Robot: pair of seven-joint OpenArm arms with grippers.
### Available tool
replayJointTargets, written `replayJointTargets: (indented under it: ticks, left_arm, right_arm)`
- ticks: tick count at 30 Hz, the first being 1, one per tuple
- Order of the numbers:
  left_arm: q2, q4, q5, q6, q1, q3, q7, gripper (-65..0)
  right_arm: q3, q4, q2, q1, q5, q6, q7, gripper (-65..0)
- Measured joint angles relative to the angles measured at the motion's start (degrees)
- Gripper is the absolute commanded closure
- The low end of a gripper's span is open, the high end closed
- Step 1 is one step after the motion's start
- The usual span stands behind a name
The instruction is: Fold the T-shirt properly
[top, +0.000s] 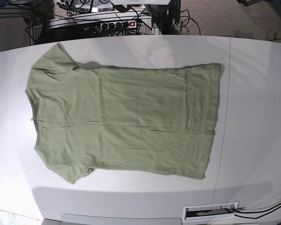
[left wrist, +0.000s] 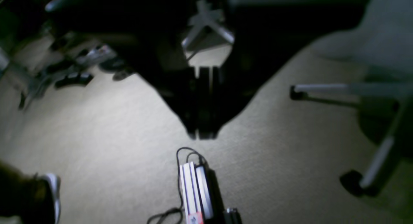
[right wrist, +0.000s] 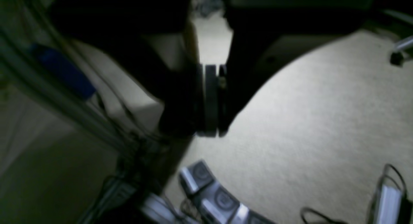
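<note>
One plain sage-green short-sleeved T-shirt of thin fabric (top: 124, 122), the only cloth, on one white worktop (top: 253, 93); two sleeves show on it, both toward the worktop's left edge. One black power strip with a red switch (top: 113, 25) on the floor beyond the worktop's far edge. One white vent-like slotted plate (top: 210, 211) at the worktop's near edge. Grippers: two, one black left gripper (left wrist: 203, 135) and one black right gripper (right wrist: 211, 133), each pressed closed, one per wrist view. Left wrist view: one office chair base with castors (left wrist: 364, 182), one silver box with cables (left wrist: 195, 191) on the beige carpet. Other clutter is too blurred to count.
</note>
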Motion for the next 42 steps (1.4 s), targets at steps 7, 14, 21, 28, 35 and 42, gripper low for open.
replayJointTargets:
  ticks: [7,14,21,28,35,42]
  left_arm:
    - [-2.84,11.76,8.39,3.17,8.13,-0.68,-3.45,0.0]
    - [-3.32,22.23,15.87,5.07,10.95,-4.57,-3.37,0.0]
    - [-3.41,31.93,16.83,5.03,11.96,-9.62,-2.82,0.0]
    - [-3.45,41.51,20.20,5.05,12.92,-13.31,-2.80,0.0]
    - [-3.45,50.10,25.35,5.51,10.49,-13.27,-2.71,0.0]
    - [-3.45,51.89,28.76,5.31,3.23,-13.22,-2.54,0.0]
  right_arm:
    - [0.79,15.93,4.22,-8.26,-5.38,0.13,-1.62,0.0]
    - [6.38,24.68,4.57,-9.92,-5.40,0.13,-4.17,0.0]
    - [10.75,33.51,4.90,-14.03,-10.82,0.22,-5.90,0.0]
    - [13.88,43.15,5.18,-16.70,-13.03,0.22,-9.55,0.0]
    - [16.13,52.57,5.22,-16.70,-17.90,0.22,-14.29,0.0]
    - [16.83,58.27,5.38,-16.85,-23.34,0.24,-17.22,0.0]
